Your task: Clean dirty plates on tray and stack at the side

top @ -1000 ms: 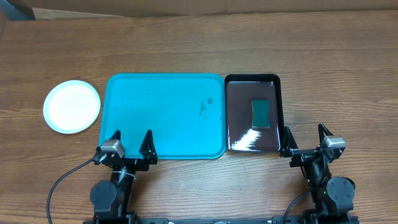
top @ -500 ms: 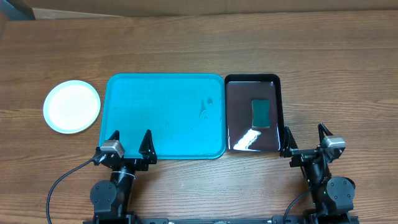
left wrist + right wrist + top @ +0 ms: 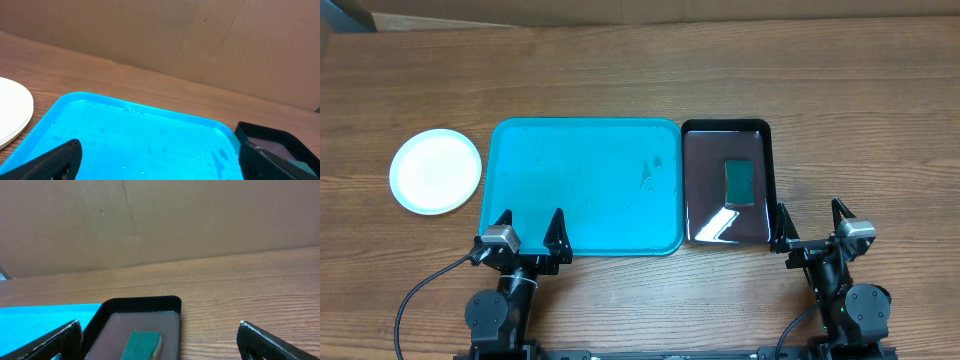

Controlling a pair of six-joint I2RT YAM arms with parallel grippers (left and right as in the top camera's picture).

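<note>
From overhead, the plates are lying on the table just beside the left short edge of the tray, apart from it, showing as one pale round with a light-blue rim; how many are stacked there cannot be told. The left gripper is sitting at the tray's near edge with its jaws spread wide and grasping nothing, the plates lying away to its left. The right gripper is sitting by the near right corner of the black tray, equally spread and grasping nothing, and a green sponge is lying inside that black tray. In the left wrist view, the two dark fingers are standing wide apart over the wet-looking turquoise surface, while the plates are peeking in at the left edge, beyond the tray's corner. In the right wrist view, the fingers are again standing well apart, framing the black tray and its sponge, with a strip of the turquoise tray showing at the left and a cardboard wall standing behind.
</note>
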